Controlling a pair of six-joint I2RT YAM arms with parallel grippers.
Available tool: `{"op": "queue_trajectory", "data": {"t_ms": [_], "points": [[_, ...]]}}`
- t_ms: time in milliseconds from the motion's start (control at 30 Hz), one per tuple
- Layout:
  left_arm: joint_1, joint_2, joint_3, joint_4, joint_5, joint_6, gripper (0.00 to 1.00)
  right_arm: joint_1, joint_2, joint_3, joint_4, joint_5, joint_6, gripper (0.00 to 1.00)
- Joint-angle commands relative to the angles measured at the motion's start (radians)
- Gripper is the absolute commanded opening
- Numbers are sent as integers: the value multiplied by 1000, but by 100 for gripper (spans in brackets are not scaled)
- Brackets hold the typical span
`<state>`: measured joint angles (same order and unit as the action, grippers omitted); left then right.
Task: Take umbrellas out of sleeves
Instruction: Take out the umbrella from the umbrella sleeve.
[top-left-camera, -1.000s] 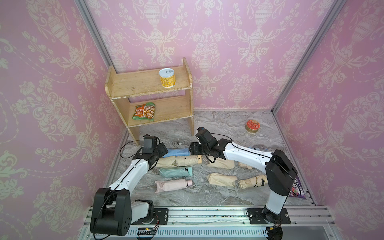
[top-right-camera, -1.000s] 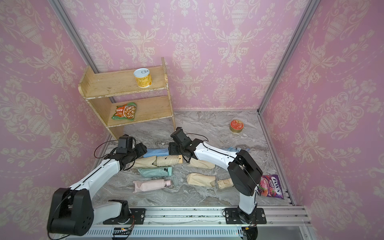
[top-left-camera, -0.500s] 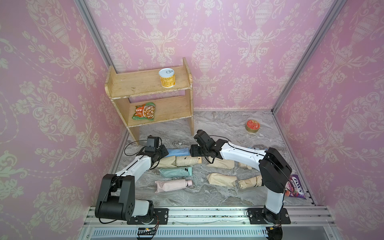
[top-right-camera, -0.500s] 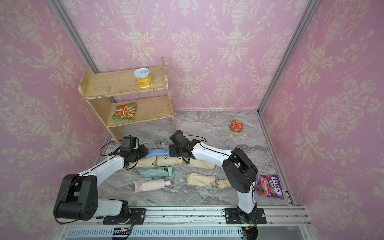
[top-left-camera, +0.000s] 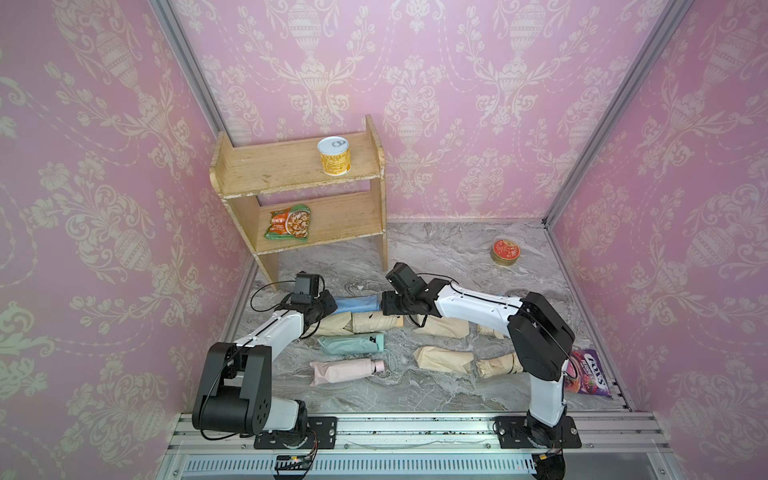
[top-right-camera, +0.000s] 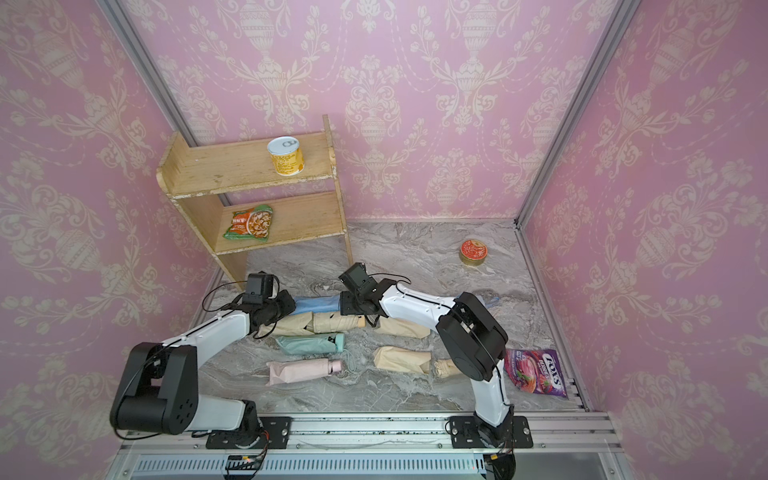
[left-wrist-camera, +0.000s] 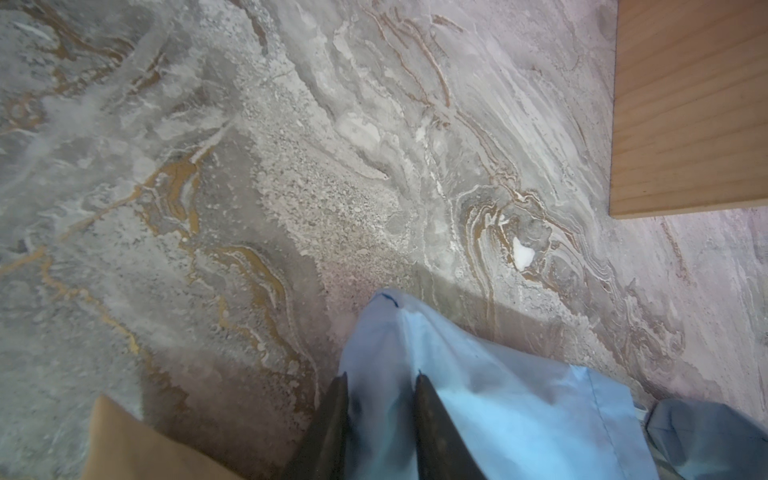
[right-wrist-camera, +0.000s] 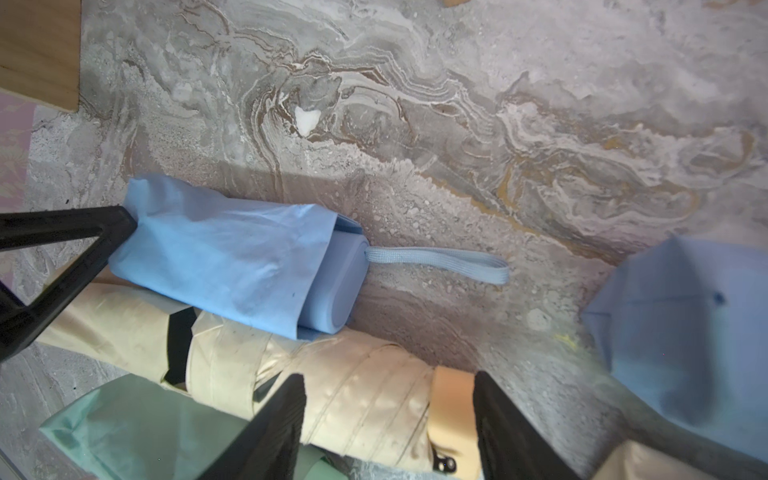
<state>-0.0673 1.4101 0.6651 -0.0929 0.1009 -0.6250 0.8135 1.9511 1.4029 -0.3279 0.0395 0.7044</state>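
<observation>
Left gripper (left-wrist-camera: 381, 378) closing on light blue sleeve (right-wrist-camera: 216, 257); right gripper (right-wrist-camera: 390, 376) released.
Sleeve lies on marble tabletop (right-wrist-camera: 457, 166), blue umbrella (right-wrist-camera: 332, 286) poking from its open end, against the beige umbrella (right-wrist-camera: 340, 374) straddled by the spread right jaws.

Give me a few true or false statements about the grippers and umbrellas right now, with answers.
The yellow can stands on the shelf's top board. True.
The light blue umbrella is fully out of its sleeve. False: only its handle end and strap show at the light blue sleeve's mouth.
The left gripper has its fingers at the light blue sleeve's closed end. True.
The right gripper is shut on the light blue sleeve. False: it is open over the beige umbrella.
</observation>
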Motion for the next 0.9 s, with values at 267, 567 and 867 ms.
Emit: {"op": "queue_trajectory", "data": {"t_ms": [267, 567, 867], "points": [[9, 6, -17, -4, 8, 13, 12, -13, 58, 59, -19, -28, 22, 63], [9, 9, -24, -1, 13, 15, 6, -14, 102, 107, -23, -52, 24, 63], [9, 8, -27, 2, 17, 17, 6, -14, 133, 135, -22, -75, 28, 62]]}}
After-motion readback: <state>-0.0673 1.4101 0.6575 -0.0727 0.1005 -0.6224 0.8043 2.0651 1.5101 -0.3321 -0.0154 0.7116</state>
